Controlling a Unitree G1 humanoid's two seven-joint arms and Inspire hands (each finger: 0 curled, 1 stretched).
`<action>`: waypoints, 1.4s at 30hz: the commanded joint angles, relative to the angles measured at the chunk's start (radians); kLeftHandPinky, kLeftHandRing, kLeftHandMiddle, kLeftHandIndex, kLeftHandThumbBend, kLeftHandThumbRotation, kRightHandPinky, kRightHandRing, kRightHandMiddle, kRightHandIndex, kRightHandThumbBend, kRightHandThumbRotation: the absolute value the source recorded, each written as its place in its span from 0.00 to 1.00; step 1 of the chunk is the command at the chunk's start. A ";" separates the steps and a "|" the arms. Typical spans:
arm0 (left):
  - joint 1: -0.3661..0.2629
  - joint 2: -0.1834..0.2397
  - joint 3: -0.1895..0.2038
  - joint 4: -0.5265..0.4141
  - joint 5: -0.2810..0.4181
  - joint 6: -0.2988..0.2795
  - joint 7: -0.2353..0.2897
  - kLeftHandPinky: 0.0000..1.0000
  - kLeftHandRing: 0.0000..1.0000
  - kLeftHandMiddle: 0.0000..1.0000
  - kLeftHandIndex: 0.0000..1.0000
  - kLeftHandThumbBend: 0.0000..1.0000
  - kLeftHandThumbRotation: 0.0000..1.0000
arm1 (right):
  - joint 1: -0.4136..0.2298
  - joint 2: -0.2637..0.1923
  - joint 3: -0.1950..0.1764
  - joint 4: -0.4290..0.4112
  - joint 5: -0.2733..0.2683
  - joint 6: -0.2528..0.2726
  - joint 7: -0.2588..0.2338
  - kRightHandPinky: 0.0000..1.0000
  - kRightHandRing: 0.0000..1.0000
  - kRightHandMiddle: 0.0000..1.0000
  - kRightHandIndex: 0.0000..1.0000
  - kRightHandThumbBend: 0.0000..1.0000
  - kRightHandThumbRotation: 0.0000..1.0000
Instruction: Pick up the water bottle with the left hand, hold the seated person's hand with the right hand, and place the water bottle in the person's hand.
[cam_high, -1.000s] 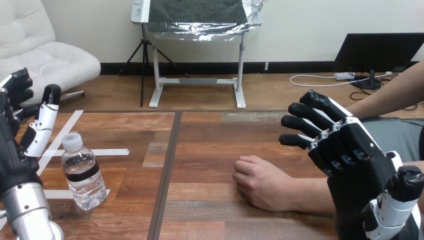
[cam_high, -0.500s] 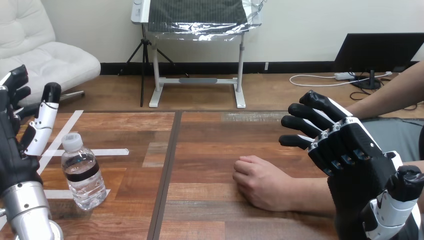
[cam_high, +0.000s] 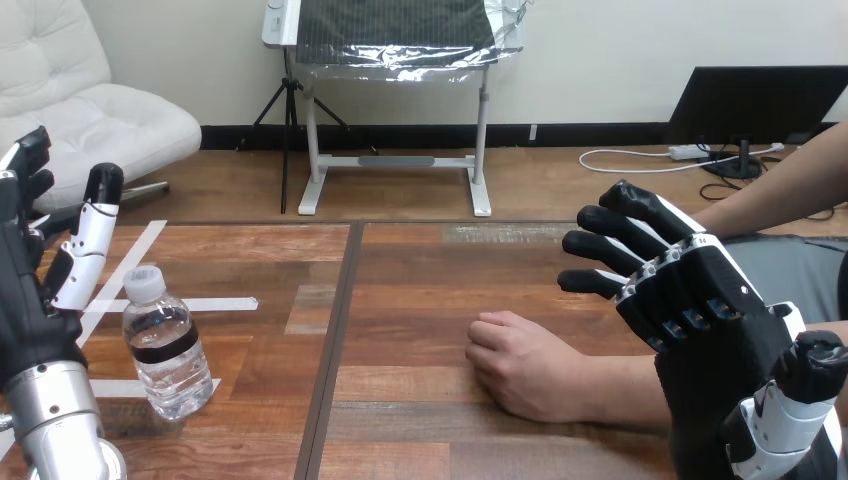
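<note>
A clear water bottle (cam_high: 165, 342) with a white cap and a dark label stands upright on the table at the left. My left hand (cam_high: 35, 290) is raised just left of it, fingers straight and spread, not touching it. The person's hand (cam_high: 520, 364) rests on the table as a loose fist, right of the middle. My right hand (cam_high: 685, 300) hovers to the right of that fist and above the person's forearm, fingers relaxed and pointing left, apart from the fist.
White tape strips (cam_high: 215, 304) are stuck to the wooden table (cam_high: 400, 290) around the bottle. A dark seam (cam_high: 338, 330) runs down the tabletop between the bottle and the person's hand.
My left hand has opened its fingers slightly wider. The right hand, the bottle and the person's hand have stayed put.
</note>
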 joint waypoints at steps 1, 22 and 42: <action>-0.015 0.017 -0.014 -0.059 0.014 0.017 -0.017 0.73 0.88 0.88 0.85 0.72 0.71 | -0.042 0.005 -0.003 -0.008 0.009 -0.006 0.002 0.69 0.78 0.80 0.81 0.93 0.98; -0.003 0.031 -0.012 -0.054 -0.044 0.109 -0.137 0.99 1.00 0.99 0.99 0.76 0.69 | -0.043 0.006 -0.004 -0.010 0.006 -0.005 0.001 0.69 0.78 0.80 0.81 0.94 0.98; -0.007 0.031 -0.017 -0.019 -0.014 0.070 -0.138 1.00 1.00 1.00 1.00 0.86 0.59 | -0.041 0.003 -0.012 -0.013 -0.007 -0.008 -0.004 0.68 0.77 0.79 0.80 0.94 0.98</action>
